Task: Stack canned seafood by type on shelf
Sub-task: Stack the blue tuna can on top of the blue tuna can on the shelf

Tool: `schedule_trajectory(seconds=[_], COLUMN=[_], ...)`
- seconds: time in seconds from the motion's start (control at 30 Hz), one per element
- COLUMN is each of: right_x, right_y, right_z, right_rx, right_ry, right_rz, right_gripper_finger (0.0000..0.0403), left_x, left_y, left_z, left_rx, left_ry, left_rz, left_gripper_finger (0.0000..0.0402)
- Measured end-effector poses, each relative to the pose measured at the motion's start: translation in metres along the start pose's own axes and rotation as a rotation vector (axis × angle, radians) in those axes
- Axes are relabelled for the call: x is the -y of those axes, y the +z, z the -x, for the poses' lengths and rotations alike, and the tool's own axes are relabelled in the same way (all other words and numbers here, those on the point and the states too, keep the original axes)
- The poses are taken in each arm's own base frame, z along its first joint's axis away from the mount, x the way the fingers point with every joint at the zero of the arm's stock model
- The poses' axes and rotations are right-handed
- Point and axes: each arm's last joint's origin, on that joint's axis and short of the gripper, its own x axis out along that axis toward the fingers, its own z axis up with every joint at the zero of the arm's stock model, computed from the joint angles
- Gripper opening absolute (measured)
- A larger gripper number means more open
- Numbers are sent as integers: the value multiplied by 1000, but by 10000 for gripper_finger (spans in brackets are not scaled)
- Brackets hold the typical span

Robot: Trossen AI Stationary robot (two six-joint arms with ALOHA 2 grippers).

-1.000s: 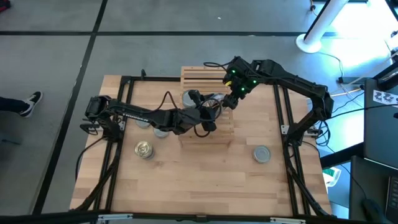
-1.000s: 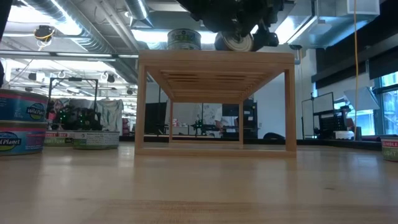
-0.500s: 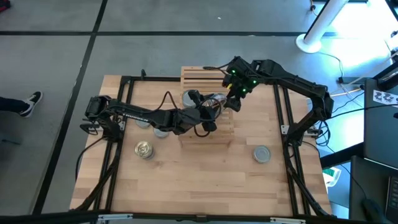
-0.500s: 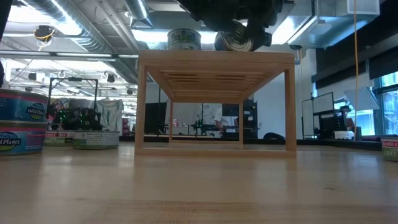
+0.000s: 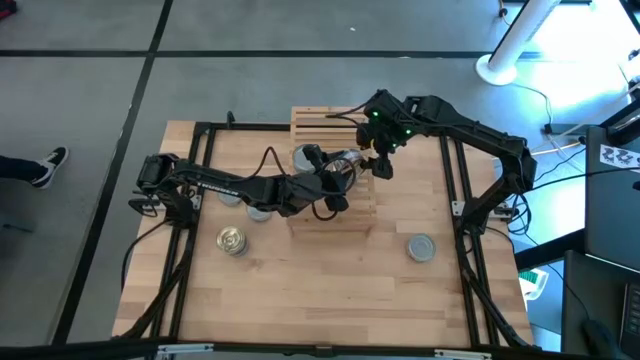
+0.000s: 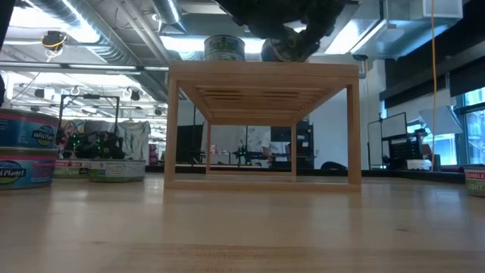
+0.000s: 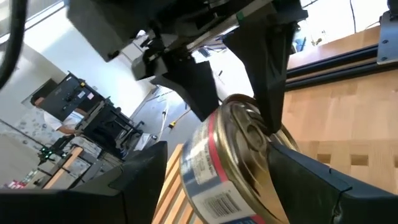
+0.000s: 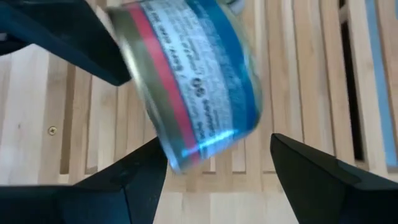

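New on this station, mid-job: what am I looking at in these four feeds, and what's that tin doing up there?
Two dark robot arms work at a wooden table. One feed looks straight down, one level across the tabletop, and one sits on each arm's wrist. The left tool and right tool meet over the slatted shelf, with a golden-topped tin tilted between them; which one grips it I cannot tell. Another tin stands on the shelf. A golden tin and a grey one lie on the table.

Robotics lab, exposed ceiling ducts (image 6: 91, 30), equipment racks (image 6: 98, 144)
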Motion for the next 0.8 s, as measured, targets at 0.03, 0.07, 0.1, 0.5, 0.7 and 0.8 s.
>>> schedule_trajectory(seconds=[0.03,0.07,0.1,0.5,0.7,0.8], right_x=[0,-1,-1,-3,-4,-5], right_y=[0,0,0,1,1,2], right_z=[0,0,0,0,1,1], right_rx=[3,6,11,43,61,69], right_ry=[9,18,31,106,153,175], right_rz=[9,19,28,55,20,17], right_gripper_finger=[282,282,282,251,175,144], left_x=[0,1,1,2,1,0], left_y=[0,-1,-2,-2,-3,-4], left_z=[0,0,0,0,0,-3], left_rx=[-1,-2,-8,-12,-11,-14], left_ry=[-5,-13,-17,-21,-23,-21], left_rz=[-2,-3,-10,-16,-16,-15], left_gripper_finger=[271,271,271,272,272,272])
